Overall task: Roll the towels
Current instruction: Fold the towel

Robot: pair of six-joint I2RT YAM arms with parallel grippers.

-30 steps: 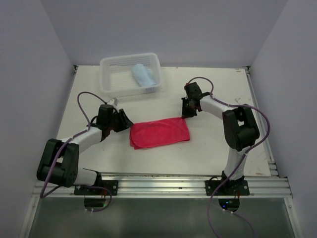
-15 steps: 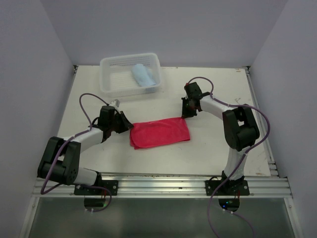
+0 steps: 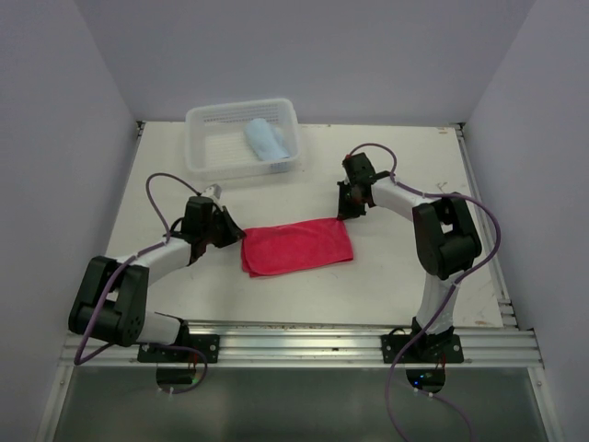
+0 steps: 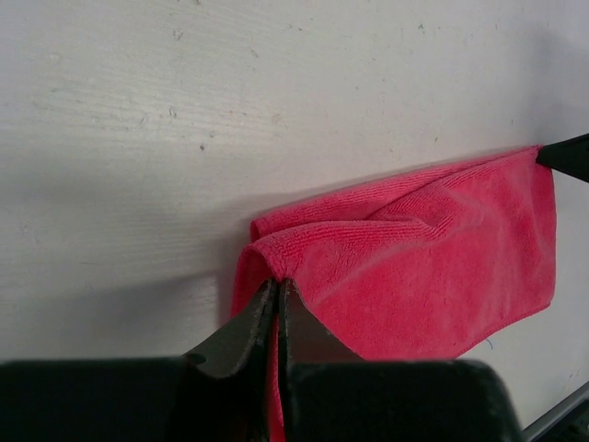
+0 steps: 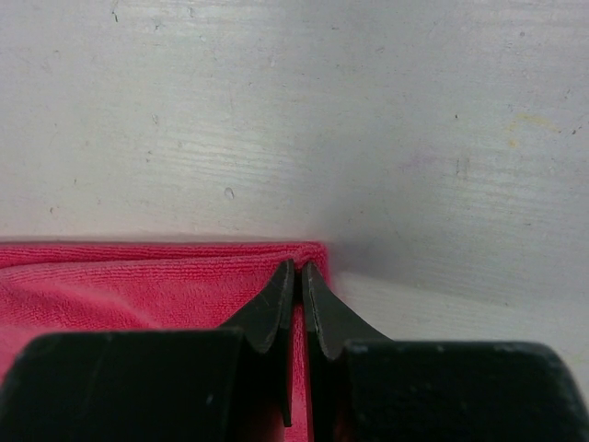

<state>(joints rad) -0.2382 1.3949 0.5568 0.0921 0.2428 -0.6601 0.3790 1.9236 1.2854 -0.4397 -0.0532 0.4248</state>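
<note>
moved: left jaws just snapped shut on the red towel point(image 3: 296, 247), left end | right jaws pinching its far-right corner | towel mid-table point(image 3: 396, 276), probably held taut for rolling | blue towel point(image 3: 265, 140) in basket point(image 3: 198, 115), far-left corner

the top camera sat high at the near edge and looked down over the whole table point(image 3: 405, 166) from afar. each wrist camera rode just behind its own hand, the left hand point(image 4: 279, 287) and the right hand point(image 5: 298, 269), low and close to the table, facing along the fingers. all three views shared the red towel point(image 3: 296, 247).
</note>
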